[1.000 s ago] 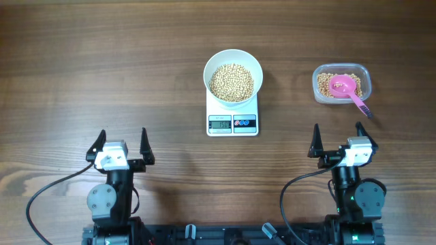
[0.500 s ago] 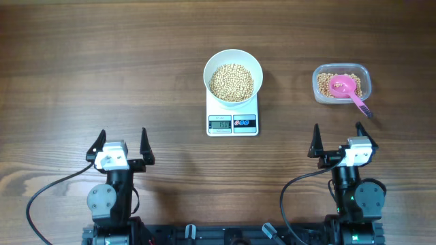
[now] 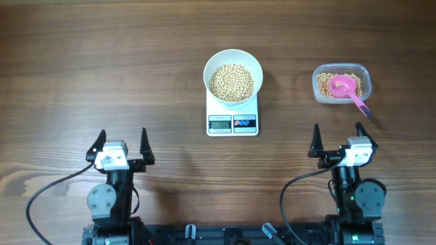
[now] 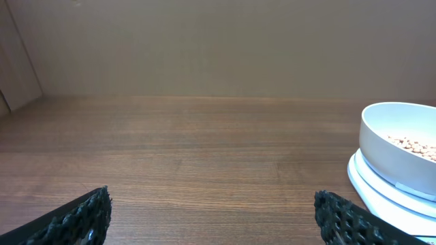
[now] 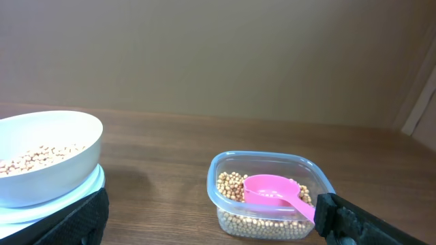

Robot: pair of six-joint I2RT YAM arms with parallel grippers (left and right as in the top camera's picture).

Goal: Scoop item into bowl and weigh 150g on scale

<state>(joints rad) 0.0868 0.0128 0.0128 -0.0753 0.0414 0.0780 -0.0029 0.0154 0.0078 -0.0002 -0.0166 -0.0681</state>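
Note:
The white bowl (image 3: 233, 76) stands on the white scale (image 3: 233, 120) at table centre, filled with tan beans (image 3: 231, 82); its display faces the arms. The same bowl (image 4: 398, 146) shows at the right of the left wrist view and at the left as bowl (image 5: 48, 153) in the right wrist view. My left gripper (image 3: 120, 144) rests open near the front left, nothing between its fingers. The right gripper (image 3: 336, 138) stands open at the front right, well short of the clear container.
A clear plastic container (image 3: 341, 83) of beans sits at the right, with a pink scoop (image 3: 349, 88) resting in it, handle over the near rim. The same container (image 5: 270, 194) and scoop (image 5: 276, 192) lie ahead of the right gripper. Cables trail by both arm bases.

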